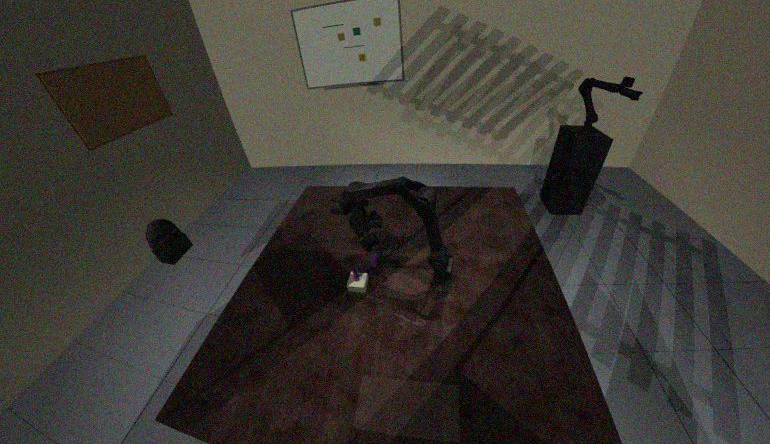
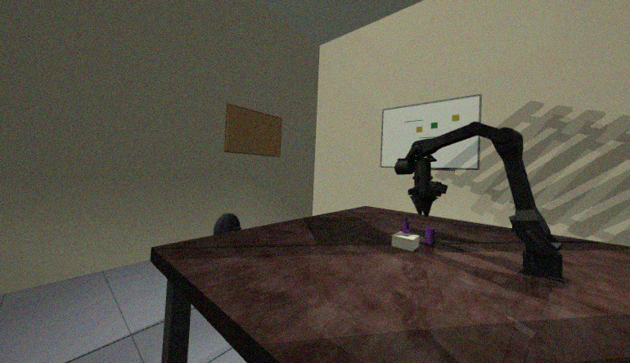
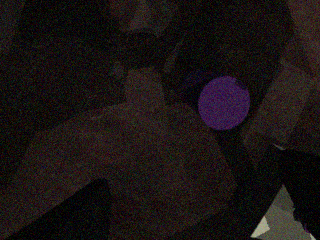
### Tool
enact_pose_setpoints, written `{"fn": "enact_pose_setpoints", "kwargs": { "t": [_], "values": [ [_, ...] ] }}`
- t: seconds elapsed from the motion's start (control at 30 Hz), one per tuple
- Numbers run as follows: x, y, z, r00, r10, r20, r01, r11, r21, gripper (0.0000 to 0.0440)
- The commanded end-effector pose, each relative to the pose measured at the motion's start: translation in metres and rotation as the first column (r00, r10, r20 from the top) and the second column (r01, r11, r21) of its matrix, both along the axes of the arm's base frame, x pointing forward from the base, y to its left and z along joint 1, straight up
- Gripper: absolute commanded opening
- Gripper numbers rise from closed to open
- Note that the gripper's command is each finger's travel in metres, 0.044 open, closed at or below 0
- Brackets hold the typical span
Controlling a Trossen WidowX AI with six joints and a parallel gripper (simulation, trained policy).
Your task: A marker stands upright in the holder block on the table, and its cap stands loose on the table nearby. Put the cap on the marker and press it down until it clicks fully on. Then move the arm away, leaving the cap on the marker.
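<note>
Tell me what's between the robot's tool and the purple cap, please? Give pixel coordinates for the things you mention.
Nothing solid that I can see: in the exterior view, only open air separates the tool (image 2: 423,213) from the cap (image 2: 429,236) (image 1: 374,259) (image 3: 224,103) below it.
</note>
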State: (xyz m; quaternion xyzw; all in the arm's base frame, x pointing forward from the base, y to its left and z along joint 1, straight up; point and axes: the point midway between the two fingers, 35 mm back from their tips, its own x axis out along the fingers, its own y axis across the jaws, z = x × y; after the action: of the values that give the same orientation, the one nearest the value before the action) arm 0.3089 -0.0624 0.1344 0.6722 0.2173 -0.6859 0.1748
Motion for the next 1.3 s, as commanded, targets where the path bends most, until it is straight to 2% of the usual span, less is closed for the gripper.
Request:
{"fn": "enact_pose_setpoints", "kwargs": {
  "t": [0.0, 0.4, 1.1, 1.27],
  "values": [
    [-0.006, 0.001, -0.009, 0.999, 0.009, -0.048, -0.010, 1.000, -0.002, 0.0334],
    [-0.018, 0.007, -0.027, 0.992, 0.044, -0.121, -0.043, 0.999, 0.007, 0.0323],
    [-0.030, 0.014, -0.072, 0.974, 0.147, -0.174, -0.144, 0.989, 0.032, 0.0285],
    [-0.031, 0.014, -0.077, 0.970, 0.173, -0.171, -0.170, 0.985, 0.027, 0.0257]
  ]
}}
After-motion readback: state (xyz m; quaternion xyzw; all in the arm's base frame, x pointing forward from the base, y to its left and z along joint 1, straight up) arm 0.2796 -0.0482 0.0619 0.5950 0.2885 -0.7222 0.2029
